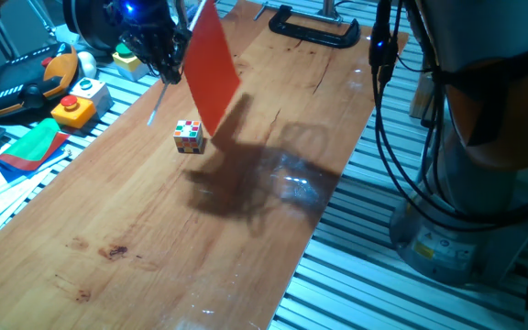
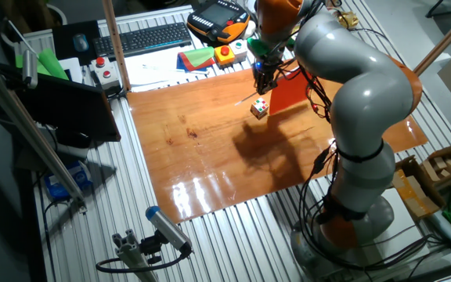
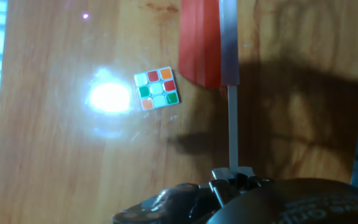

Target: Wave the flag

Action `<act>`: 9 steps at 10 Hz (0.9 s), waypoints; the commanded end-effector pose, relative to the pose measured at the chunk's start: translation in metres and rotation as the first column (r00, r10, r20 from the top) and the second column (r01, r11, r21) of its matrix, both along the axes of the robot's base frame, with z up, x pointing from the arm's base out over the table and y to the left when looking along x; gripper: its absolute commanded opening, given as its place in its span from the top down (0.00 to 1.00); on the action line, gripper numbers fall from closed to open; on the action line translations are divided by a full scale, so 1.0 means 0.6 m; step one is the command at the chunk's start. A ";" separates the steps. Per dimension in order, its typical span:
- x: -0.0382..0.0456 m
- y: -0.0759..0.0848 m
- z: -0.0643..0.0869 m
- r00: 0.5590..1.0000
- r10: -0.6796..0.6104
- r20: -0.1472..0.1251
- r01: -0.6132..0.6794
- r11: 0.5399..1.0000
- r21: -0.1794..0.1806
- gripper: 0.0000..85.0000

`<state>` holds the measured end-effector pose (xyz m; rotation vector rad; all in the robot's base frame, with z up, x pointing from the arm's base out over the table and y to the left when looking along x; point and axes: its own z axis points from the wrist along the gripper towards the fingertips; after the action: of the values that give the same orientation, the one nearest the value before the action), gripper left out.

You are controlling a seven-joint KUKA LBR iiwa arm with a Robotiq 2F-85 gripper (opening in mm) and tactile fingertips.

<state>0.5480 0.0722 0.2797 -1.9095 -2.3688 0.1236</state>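
Observation:
The flag (image 1: pixel 211 64) is a plain red sheet on a thin white stick (image 1: pixel 157 105). My gripper (image 1: pixel 165 66) is shut on the stick and holds the flag in the air above the wooden table (image 1: pixel 154 238). The sheet hangs tilted to the right of the fingers. In the other fixed view the gripper (image 2: pixel 263 78) holds the flag (image 2: pixel 290 92) over the far side of the table. In the hand view the stick (image 3: pixel 232 130) runs up from the fingers to the red sheet (image 3: pixel 201 43).
A small multicoloured cube (image 1: pixel 189 136) lies on the table just below the flag; it also shows in the hand view (image 3: pixel 157 88). A red-and-green folded cloth (image 1: pixel 31 147), a button box (image 1: pixel 76 103) and a teach pendant (image 1: pixel 21 82) lie left of the table. A black clamp (image 1: pixel 314 27) sits at the far edge.

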 end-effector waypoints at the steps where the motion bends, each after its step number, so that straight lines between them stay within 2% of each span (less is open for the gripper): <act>1: 0.000 0.000 0.000 0.255 0.967 0.002 -0.967 0.255 -0.001 0.99; 4: -0.001 0.000 0.001 0.158 0.987 0.009 -0.987 0.158 -0.015 0.99; 9: -0.001 0.000 0.002 0.017 1.000 0.004 -1.000 0.017 -0.023 0.99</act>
<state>0.5472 0.0720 0.2804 -1.5462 -2.6572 0.1641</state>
